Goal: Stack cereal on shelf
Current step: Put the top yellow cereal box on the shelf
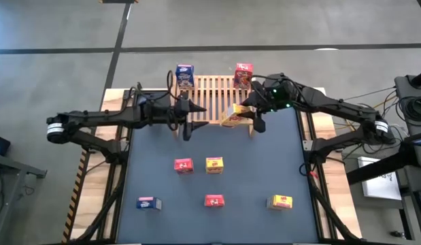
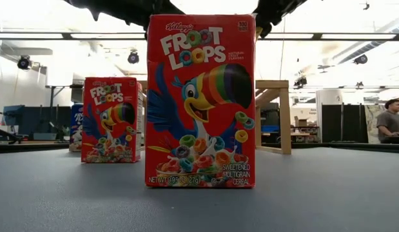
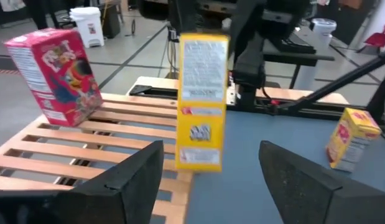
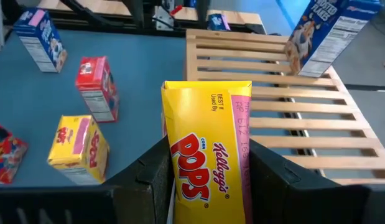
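Note:
The wooden slatted shelf (image 1: 213, 92) stands at the table's far edge. A blue cereal box (image 1: 185, 75) stands on its far left corner and a red one (image 1: 243, 73) on its far right. My right gripper (image 1: 249, 112) is shut on a yellow cereal box (image 1: 233, 114) over the shelf's near edge. My left gripper (image 1: 194, 117) stands open just left of that box, at the shelf's near left, with nothing between its fingers (image 3: 139, 177). In the left wrist view the yellow box (image 3: 203, 102) hangs upright ahead of those fingers. My right gripper pinches the yellow box between its two fingers (image 4: 152, 171), one on each long side (image 4: 245, 155), with the top end facing the wrist camera. The fingers come from the table's right, slanting down. The box stands upright and seems lifted clear of the shelf's near edge.
On the grey table lie several loose boxes: red (image 1: 183, 165), yellow (image 1: 215, 164), blue (image 1: 149, 203), red (image 1: 214, 201) and yellow (image 1: 281, 201). In the low view a red box (image 2: 200, 100) fills the middle. A person (image 2: 391, 122) sits in the room beyond.

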You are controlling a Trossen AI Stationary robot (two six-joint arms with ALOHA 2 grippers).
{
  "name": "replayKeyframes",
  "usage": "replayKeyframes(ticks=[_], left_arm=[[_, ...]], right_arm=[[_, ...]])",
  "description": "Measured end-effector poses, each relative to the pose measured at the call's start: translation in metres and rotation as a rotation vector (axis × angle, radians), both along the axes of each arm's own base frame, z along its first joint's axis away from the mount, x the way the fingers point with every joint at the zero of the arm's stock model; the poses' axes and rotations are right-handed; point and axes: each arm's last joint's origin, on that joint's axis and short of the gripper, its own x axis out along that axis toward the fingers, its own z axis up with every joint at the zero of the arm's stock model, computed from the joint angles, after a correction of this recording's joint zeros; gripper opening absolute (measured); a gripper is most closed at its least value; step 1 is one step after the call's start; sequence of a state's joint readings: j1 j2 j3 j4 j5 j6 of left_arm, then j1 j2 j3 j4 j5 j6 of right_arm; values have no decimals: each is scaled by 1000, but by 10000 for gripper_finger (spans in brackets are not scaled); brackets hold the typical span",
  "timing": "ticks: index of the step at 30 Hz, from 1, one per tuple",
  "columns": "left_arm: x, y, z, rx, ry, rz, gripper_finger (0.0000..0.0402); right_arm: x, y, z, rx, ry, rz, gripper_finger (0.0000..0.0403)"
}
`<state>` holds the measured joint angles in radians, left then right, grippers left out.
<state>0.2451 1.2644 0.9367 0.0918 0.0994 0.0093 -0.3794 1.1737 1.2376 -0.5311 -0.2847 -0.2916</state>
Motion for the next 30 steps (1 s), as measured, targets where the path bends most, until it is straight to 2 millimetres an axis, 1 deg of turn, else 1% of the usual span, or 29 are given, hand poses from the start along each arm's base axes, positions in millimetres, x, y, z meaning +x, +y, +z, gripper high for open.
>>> replayKeyframes(ticks=[3, 5, 11, 13, 16, 20, 23, 27, 30], left_arm=[[3, 4, 1, 0, -1, -4, 273], [7, 7, -2, -2, 14, 1, 293], [27, 16, -11, -24, 56, 14, 356], [33, 18, -16, -33, 75, 16, 371], [40, 21, -21, -51, 97, 20, 383], [46, 22, -22, -68, 118, 4, 382], [48, 24, -21, -78, 129, 6, 371], [47, 27, -20, -91, 122, 19, 344], [47, 27, -20, -92, 122, 20, 314]], right_arm=[[9, -3, 0, 4, 9, 3, 150], [14, -5, -1, 7, 16, 4, 149], [29, -11, -3, 12, 30, 4, 147], [32, -12, -3, 14, 34, 5, 149], [35, -13, -3, 13, 35, 6, 149], [36, -13, -2, 4, 35, 12, 146], [36, -12, -2, 1, 36, 19, 145], [36, -8, -1, -5, 31, 33, 148], [36, -6, 0, -9, 28, 38, 150]])
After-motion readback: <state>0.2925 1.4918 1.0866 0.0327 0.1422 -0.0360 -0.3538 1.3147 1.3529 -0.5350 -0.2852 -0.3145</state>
